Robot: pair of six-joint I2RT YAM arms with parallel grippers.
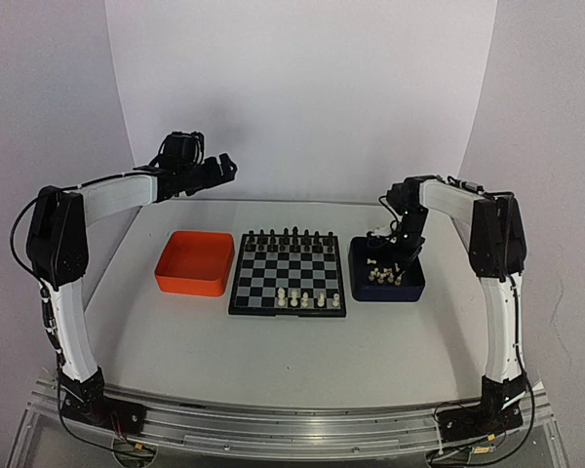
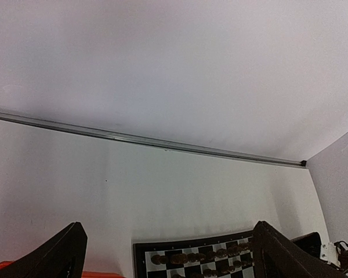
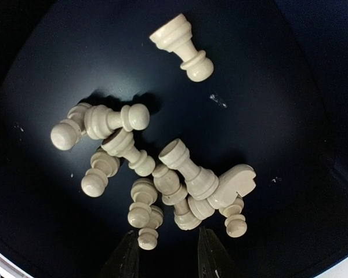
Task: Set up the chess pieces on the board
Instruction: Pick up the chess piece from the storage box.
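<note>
The left arm (image 1: 107,195) reaches up high behind the orange tray (image 1: 188,285), its left claw (image 1: 219,171) wide apart. The board (image 1: 289,278) lies mid-bench (image 1: 273,361), with some chess pieces (image 1: 302,298) on its near row. The right arm (image 1: 458,205) bends down into the blue tray (image 1: 390,293). The right claw (image 3: 169,255), a little apart, hangs over more pieces there.

The left arm (image 1: 66,244) rises at the left of the scene, its forearm stretched toward the far side. The left gripper (image 1: 219,168) is held high with its jaws spread wide, both fingers (image 2: 58,255) at the edges of its wrist view. The right arm (image 1: 494,244) folds at a high elbow, wrist bent and the right gripper (image 1: 390,258) aimed straight down, its fingertips (image 3: 126,258) a narrow gap apart.
</note>
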